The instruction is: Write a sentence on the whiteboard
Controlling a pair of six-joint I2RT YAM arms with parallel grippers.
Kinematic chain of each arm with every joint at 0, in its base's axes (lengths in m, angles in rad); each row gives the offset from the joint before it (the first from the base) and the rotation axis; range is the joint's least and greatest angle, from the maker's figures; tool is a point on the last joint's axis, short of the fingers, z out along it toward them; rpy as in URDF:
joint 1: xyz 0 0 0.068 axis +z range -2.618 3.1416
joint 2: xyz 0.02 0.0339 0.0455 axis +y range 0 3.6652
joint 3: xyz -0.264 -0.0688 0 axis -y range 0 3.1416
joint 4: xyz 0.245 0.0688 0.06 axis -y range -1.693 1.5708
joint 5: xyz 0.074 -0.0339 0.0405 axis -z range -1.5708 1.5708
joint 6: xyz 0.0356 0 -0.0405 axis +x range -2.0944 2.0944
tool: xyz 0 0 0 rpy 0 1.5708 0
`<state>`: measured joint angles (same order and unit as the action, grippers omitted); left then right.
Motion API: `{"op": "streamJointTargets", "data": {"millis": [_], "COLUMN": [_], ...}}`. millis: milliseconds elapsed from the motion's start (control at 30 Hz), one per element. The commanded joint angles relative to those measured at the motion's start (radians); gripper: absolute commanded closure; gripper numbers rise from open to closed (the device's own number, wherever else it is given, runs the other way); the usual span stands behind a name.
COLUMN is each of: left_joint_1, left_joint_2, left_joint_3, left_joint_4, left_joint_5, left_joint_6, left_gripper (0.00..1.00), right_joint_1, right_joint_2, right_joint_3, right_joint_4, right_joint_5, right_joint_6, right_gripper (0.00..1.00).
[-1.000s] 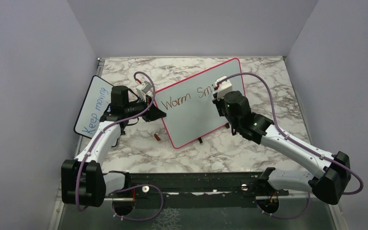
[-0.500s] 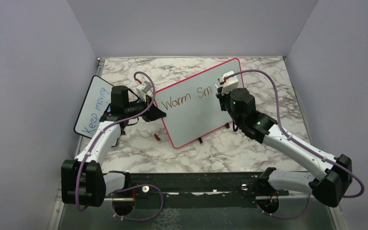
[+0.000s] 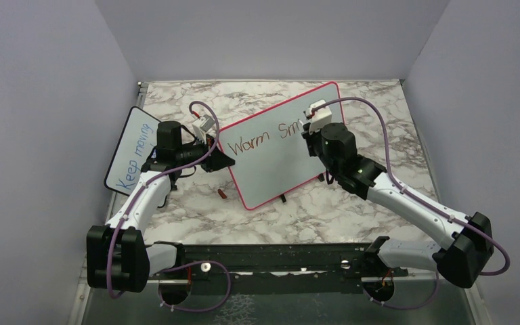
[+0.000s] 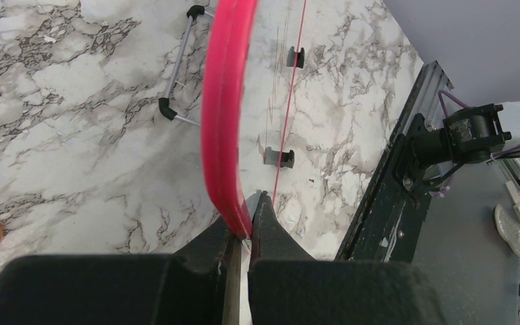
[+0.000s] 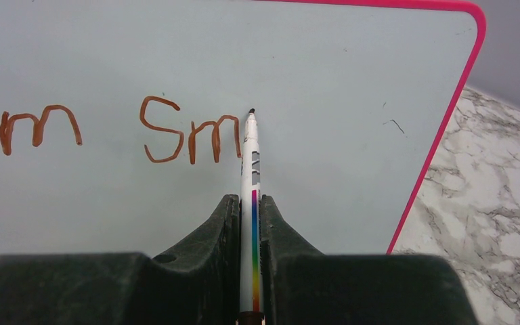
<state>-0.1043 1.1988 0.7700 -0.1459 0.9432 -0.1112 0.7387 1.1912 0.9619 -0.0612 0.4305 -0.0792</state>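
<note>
Left to right: a small black-framed board with blue handwriting stands outboard of the left gripper, whose jaws are pinched shut on the rim of the large rounded-corner whiteboard with a thin pink-red frame. A small red-brown cap lies on the grey-veined marble table near that gripper. The whiteboard stands propped between the two grippers. Its red-brown handwritten sentence reads "Warm Sm". The right gripper is clamped on a white rainbow-striped marker, its tip beside the final "m". Count: two boards, two grippers, one marker, one cap.
</note>
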Motion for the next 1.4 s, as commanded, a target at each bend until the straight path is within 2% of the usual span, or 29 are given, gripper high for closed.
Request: {"op": "streamJointTargets", "data": {"millis": [0,700,1367], "left_joint_1": [0.008,0.008,0.007], "left_joint_2": [0.009,0.010,0.011], "left_joint_3": [-0.014,-0.012,-0.014], "left_joint_4": [-0.061,-0.062,-0.061], "left_joint_5": [-0.101,-0.111,-0.107], "left_joint_6": [0.107,0.107,0.107], "left_gripper": [1.00,1.00,1.00], "right_joint_1": [-0.011,-0.016,-0.016], "right_joint_2": [0.017,-0.077,-0.021], "right_joint_3": [0.025,-0.024,-0.014], "right_joint_4": [0.046,-0.062,0.010], "right_joint_5": [-0.022,-0.034,-0.030], "right_joint_6": [0.005,0.048,0.038], "right_gripper": [1.00,1.00,1.00]}}
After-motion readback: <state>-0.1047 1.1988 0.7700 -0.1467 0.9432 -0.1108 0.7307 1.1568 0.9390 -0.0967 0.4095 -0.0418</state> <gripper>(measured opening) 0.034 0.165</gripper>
